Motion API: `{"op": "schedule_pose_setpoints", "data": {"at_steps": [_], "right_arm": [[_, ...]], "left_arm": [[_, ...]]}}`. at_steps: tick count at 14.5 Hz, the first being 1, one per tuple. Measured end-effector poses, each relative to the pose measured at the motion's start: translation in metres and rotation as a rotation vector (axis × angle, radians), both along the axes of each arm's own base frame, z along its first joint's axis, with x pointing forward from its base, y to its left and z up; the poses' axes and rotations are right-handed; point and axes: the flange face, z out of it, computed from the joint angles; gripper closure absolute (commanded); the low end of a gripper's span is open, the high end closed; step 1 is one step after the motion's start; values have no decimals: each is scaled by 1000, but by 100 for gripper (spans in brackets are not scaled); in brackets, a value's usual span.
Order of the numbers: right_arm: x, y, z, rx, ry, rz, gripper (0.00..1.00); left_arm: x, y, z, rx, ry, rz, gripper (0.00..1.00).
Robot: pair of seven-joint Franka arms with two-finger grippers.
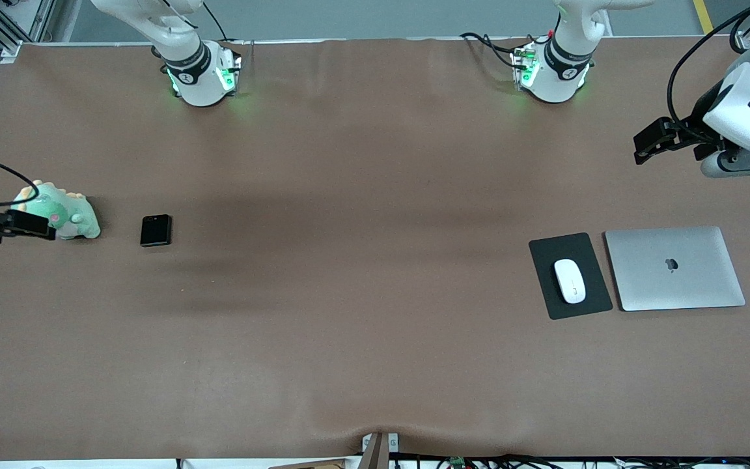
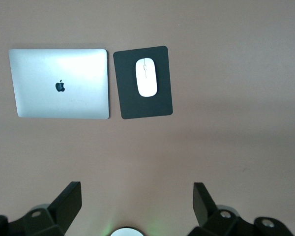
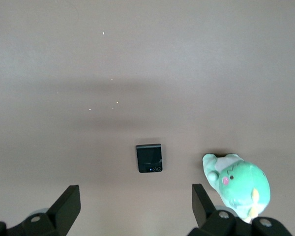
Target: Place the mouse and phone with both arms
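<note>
The white oval mouse (image 1: 569,281) lies on a black mouse pad (image 1: 547,254) toward the left arm's end of the table. It also shows in the left wrist view (image 2: 146,77). The black folded phone (image 1: 155,230) lies flat toward the right arm's end and shows in the right wrist view (image 3: 149,158) with its lenses toward the gripper. My left gripper (image 1: 650,144) (image 2: 137,199) is open and empty, up in the air over bare table by the laptop. My right gripper (image 1: 22,225) is open and empty, held over a plush toy beside the phone (image 3: 136,201).
A closed silver laptop (image 1: 674,268) lies beside the mouse pad, nearer the table's end. A green plush toy (image 1: 66,212) sits beside the phone, at the right arm's end. Brown cloth covers the table (image 1: 362,260). The two arm bases stand along the top of the front view.
</note>
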Motion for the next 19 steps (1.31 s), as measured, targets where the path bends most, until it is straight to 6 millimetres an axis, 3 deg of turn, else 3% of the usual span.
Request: {"op": "schedule_pose_setpoints", "data": {"at_steps": [3, 6, 9, 13, 19], "right_arm": [[-26, 1, 36, 6, 13, -32, 0], [-50, 1, 54, 9, 13, -97, 0], [-77, 6, 57, -5, 25, -122, 0], [-104, 27, 55, -41, 1, -85, 0], [-106, 23, 49, -42, -30, -65, 0]], "left_arm": [[0, 0, 0, 0, 0, 0, 0], [0, 0, 0, 0, 0, 0, 0], [0, 1, 0, -1, 0, -12, 0], [-1, 1, 1, -1, -2, -18, 0], [-2, 7, 6, -6, -9, -26, 0]]}}
